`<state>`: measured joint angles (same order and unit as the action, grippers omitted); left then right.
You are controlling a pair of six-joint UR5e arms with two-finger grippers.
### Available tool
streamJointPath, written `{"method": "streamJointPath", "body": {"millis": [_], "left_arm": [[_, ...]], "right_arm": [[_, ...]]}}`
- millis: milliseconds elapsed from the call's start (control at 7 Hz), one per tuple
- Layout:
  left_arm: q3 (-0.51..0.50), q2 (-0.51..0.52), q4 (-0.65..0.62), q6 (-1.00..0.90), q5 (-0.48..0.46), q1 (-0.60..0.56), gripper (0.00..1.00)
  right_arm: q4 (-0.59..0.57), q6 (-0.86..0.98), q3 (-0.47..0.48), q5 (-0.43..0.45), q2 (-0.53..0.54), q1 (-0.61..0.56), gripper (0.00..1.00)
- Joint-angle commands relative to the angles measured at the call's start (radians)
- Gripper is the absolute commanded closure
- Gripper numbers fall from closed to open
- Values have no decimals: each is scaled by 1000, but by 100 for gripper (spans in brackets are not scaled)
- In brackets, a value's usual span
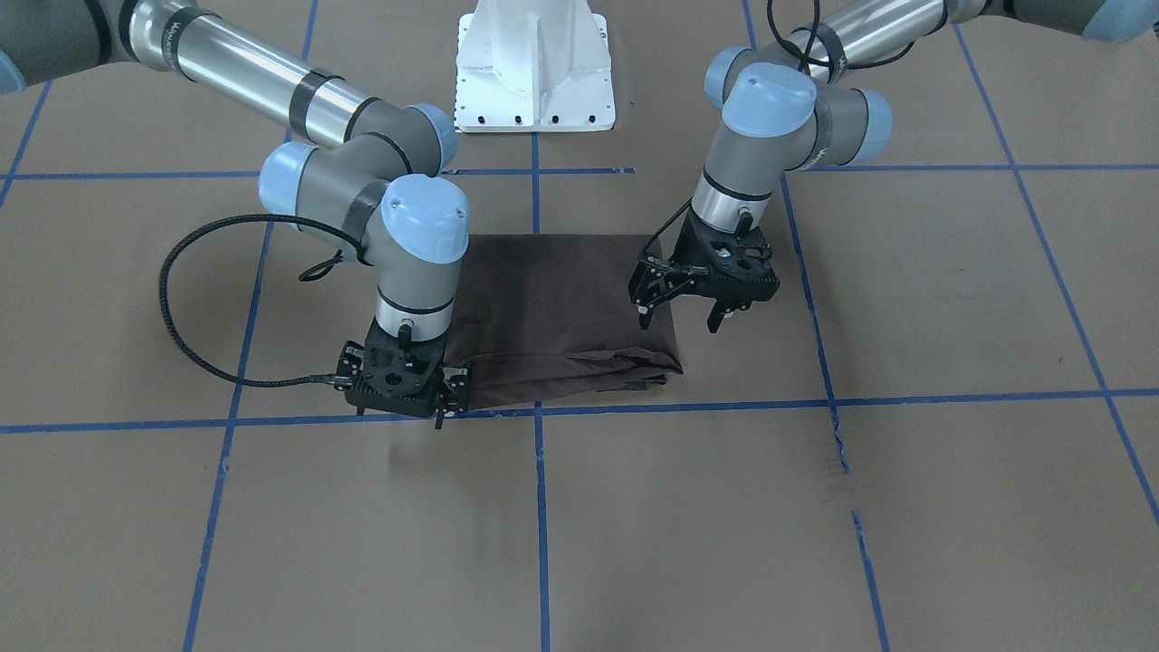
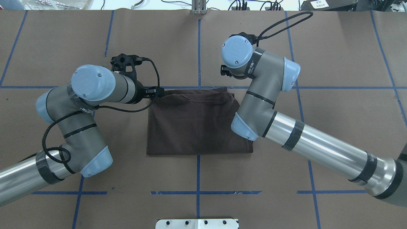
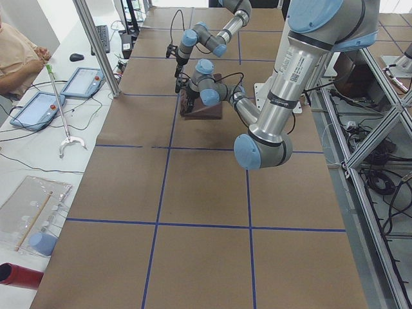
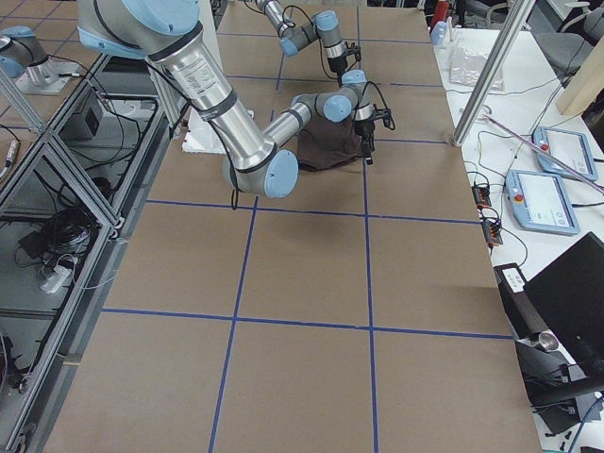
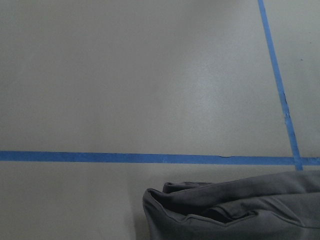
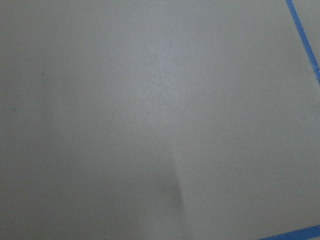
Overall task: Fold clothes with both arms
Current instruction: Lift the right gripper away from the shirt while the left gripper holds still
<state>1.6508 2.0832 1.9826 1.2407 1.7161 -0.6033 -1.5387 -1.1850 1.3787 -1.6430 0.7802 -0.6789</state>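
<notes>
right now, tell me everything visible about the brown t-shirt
The dark brown T-shirt lies folded into a flat, roughly square stack on the table, soft cloth, layers showing along its far edge. The right gripper sits low at one corner there, contact unclear; the left gripper hangs open near the other.

This is a robotics lab. Under the left gripper (image 1: pixel 678 323) lies a table (image 1: pixel 905 525) papered brown and gridded with blue tape (image 1: pixel 541 507). A white pedestal (image 1: pixel 534 63) and aluminium framing (image 3: pixel 380 140) stand behind the gripper. Beyond it, a bench (image 3: pixel 26 154) holds teach pendants (image 3: pixel 40 108) and a keyboard (image 3: pixel 103 38).
</notes>
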Motion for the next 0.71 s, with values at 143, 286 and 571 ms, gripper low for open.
{"method": "streamJointPath", "body": {"millis": [143, 286, 571], "left_arm": [[-104, 69, -7, 46, -72, 54, 0], [-124, 74, -11, 46, -75, 60, 0], [-172, 110, -13, 43, -72, 65, 0]], "right_arm": [[-5, 24, 103, -98, 19, -54, 0], [-5, 24, 103, -98, 25, -54, 0], [-3, 27, 103, -95, 28, -53, 0]]}}
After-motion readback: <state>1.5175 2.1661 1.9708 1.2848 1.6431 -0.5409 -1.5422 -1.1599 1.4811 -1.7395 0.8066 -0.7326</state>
